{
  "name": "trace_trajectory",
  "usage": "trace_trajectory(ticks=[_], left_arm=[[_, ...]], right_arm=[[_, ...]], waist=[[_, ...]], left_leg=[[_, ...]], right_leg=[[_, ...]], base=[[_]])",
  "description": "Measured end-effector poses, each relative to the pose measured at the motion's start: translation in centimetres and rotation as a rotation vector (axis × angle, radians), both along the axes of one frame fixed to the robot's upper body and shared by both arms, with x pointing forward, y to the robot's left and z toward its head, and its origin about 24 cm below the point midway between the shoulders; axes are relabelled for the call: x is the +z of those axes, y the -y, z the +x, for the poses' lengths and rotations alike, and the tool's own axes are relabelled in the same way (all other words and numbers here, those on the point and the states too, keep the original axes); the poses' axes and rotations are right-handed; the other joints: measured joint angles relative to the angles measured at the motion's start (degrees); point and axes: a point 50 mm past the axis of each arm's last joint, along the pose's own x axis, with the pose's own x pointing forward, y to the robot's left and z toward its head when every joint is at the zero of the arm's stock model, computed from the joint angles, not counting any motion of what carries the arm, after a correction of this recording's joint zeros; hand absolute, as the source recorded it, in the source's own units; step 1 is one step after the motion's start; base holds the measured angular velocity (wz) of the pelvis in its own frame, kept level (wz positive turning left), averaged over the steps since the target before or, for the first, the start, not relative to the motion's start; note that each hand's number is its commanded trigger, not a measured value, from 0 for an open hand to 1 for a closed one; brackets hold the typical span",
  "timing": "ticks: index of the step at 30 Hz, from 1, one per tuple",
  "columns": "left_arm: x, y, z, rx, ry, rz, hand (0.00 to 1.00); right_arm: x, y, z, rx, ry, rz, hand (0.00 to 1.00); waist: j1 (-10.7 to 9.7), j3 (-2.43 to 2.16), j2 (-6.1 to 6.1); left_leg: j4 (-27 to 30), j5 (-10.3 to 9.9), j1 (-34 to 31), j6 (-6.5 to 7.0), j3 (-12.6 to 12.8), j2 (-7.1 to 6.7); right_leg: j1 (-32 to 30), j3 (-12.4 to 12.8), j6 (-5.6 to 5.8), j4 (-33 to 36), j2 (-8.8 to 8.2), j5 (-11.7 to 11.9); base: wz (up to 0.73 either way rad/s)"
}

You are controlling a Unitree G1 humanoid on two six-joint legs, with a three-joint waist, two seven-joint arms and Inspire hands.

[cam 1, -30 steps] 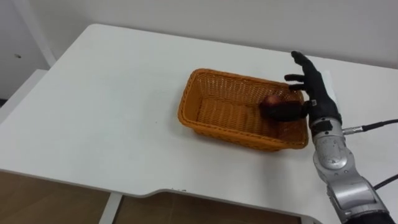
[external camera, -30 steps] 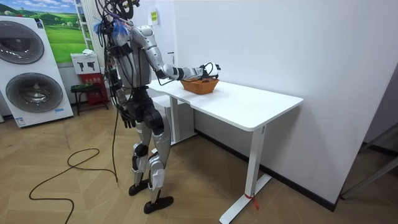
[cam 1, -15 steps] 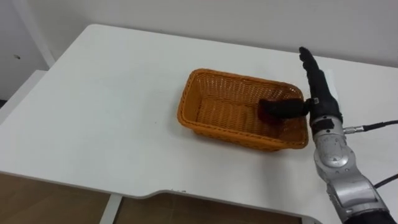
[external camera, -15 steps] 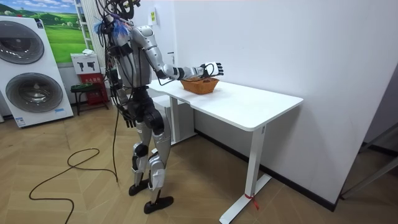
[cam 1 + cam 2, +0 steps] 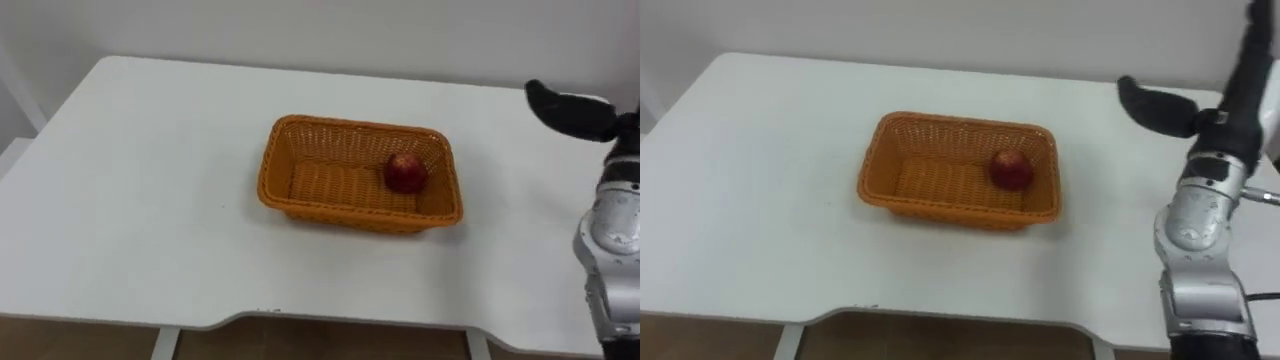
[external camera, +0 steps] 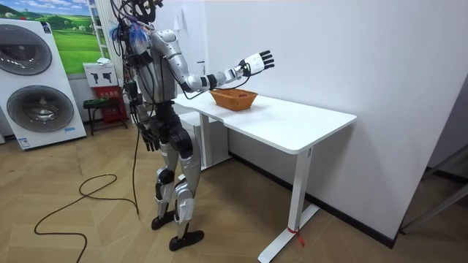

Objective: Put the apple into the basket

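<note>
Apple (image 5: pixel 406 172) is lying at the right end of the wicker basket (image 5: pixel 350 212), while the empty right hand (image 5: pixel 572 112), fingers spread, is being held above the table (image 5: pixel 130 200) toward its right edge, best withdrawn without brushing the rim.

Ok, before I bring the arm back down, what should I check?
1. Apple lies inside the basket: ok.
2. Right hand open, holding nothing: ok.
3. Right hand raised, apart from basket: ok.
4. Basket upright, well in from the edges of the table: ok.
5. Left hand hangs at the robot's side, away from the table: ok.
</note>
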Motion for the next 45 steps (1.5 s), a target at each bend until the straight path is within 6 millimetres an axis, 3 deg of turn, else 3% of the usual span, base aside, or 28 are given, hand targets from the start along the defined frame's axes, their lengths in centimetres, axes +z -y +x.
trace_trajectory(ticks=[3,5,7,10,14,16,20,26,33,38,45], left_arm=[[0.1,-0.3,-0.6,0.031,0.002,0.010,0.00],[0.2,-0.4,-1.3,0.075,0.001,0.019,0.00],[0.3,-0.6,-1.3,0.092,0.007,0.032,0.00],[0.5,-1.1,-1.0,0.116,0.025,0.065,0.00],[0.6,-1.4,-0.6,0.128,0.046,0.080,0.00],[0.6,-1.5,-0.3,0.145,0.059,0.098,0.00],[0.6,-1.6,-0.4,0.166,0.054,0.110,0.00],[0.6,-1.7,0.0,0.193,0.070,0.110,0.00],[0.4,-1.2,-0.7,0.202,0.041,0.099,0.00],[0.2,-0.5,-0.8,0.217,0.022,0.079,0.00],[0.0,0.0,-0.6,0.219,0.000,0.067,0.00]], right_arm=[[0.2,2.8,-2.0,-0.156,0.049,0.029,0.00],[-0.8,4.7,-3.6,-0.294,0.067,0.110,0.00],[-1.8,6.2,-5.0,-0.410,0.068,0.182,0.00],[-4.7,8.3,-7.6,-0.599,-0.006,0.266,0.00],[-8.2,9.6,-11.2,-0.761,-0.125,0.352,0.00],[-11.3,10.0,-13.8,-0.866,-0.243,0.436,0.00],[-16.1,8.9,-18.8,-1.017,-0.436,0.591,0.00],[-20.7,5.7,-23.6,-1.106,-0.687,0.719,0.00],[-23.2,3.0,-25.5,-0.972,-0.953,0.746,0.00],[-25.2,0.2,-26.9,-0.725,-1.229,0.774,0.00],[-26.5,-2.6,-27.1,-0.443,-1.444,0.786,0.00]], waist=[[-0.97,-0.09,0.04],[-2.87,-0.21,-0.14],[-3.17,-0.19,-0.22],[-4.01,-0.30,-0.44],[-4.43,-0.34,-0.30],[-4.48,-0.27,-0.08],[-4.58,-0.43,0.77],[-4.09,-0.32,0.77],[-3.45,-0.06,1.24],[-2.13,-0.07,1.50],[0.35,0.06,2.45]], left_leg=[[-0.15,0.00,0.25,-0.01,0.74,0.13],[-0.23,0.00,0.28,-0.01,0.77,0.07],[-0.46,0.00,0.26,0.00,1.12,0.07],[-0.59,0.00,0.28,0.00,1.29,0.10],[-0.58,0.00,0.25,0.00,1.44,0.10],[-0.85,-0.03,0.13,0.02,1.45,0.11],[-1.16,-0.02,0.27,0.01,1.53,0.11],[-1.17,-0.03,0.50,0.02,1.93,0.00],[-1.89,-0.04,1.13,0.03,2.64,0.09],[-1.91,-0.04,1.18,0.04,2.62,0.04],[-2.06,-0.11,1.73,0.04,2.62,0.10]], right_leg=[[-0.06,0.28,-0.05,-0.06,0.12,0.03],[-0.04,0.18,-0.04,-0.05,0.05,0.03],[-0.27,0.55,-0.04,-0.10,0.09,0.03],[-0.36,0.89,-0.04,-0.12,0.16,0.03],[-0.47,1.03,-0.04,-0.09,0.17,0.03],[-0.61,1.53,-0.04,-0.06,0.20,0.03],[-0.67,1.88,-0.08,-0.14,0.30,-0.02],[-0.68,3.34,-0.01,-0.27,0.42,-0.13],[-0.99,4.01,0.02,-0.36,0.56,-0.17],[-0.61,3.29,0.09,-0.69,0.49,-0.23],[0.06,3.33,0.09,-1.07,0.61,-0.22]], base=[[-0.10],[0.00],[-0.07],[-0.04],[-0.01],[-0.02],[-0.02],[-0.04],[-0.07],[0.03],[0.00]])
